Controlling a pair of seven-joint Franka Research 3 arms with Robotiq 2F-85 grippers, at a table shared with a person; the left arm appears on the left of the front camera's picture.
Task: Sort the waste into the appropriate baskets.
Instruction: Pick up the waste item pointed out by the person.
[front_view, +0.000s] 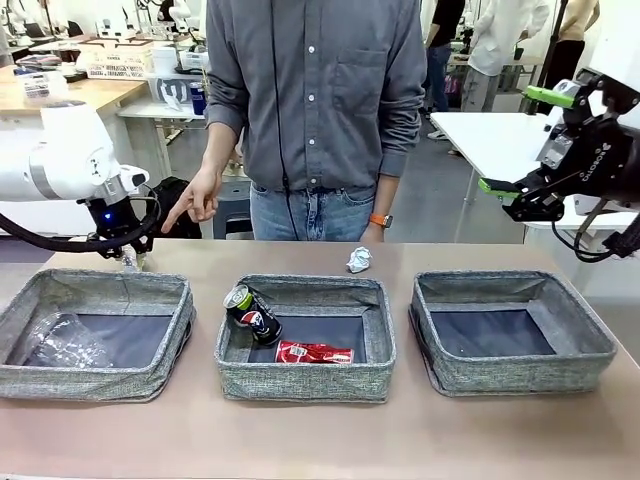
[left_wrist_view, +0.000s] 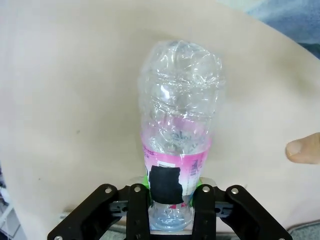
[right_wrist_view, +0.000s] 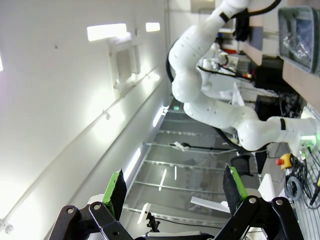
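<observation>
- The left tool (left_wrist_view: 171, 201) is pinched shut on a clear crushed plastic bottle (left_wrist_view: 180, 115) with a pink label. Its black fingers clamp the label end at six o'clock in the left wrist view, and the crumpled body runs away toward twelve.
- The bottle lies on the beige worktop (left_wrist_view: 65, 100). From the front, the left tool (front_view: 128, 252) is low at about ten o'clock on the worktop, just behind the left grey woven fabric basket (front_view: 100, 285).
- That basket already holds some crushed clear plastic (front_view: 60, 345), so I'd judge it the right bin for this bottle.
- Handling, as I judge it: empty and very light, with thin walls that give and spring back, and a slick surface. The label band looks the firmest place to hold. The crumpled far end would only fold further.
- A person's fingertip (left_wrist_view: 302, 150) hovers above the worktop at three o'clock of the bottle, clear of it.
- The right tool (front_view: 522, 140) hangs high at two o'clock, jaws spread wide and empty.
- The middle basket (front_view: 305, 288) holds a dark can with a green top (front_view: 250, 312) and a red soda can (front_view: 313, 352).
- A crumpled white-silver paper ball (front_view: 358, 260) sits at the middle basket's twelve o'clock.
</observation>
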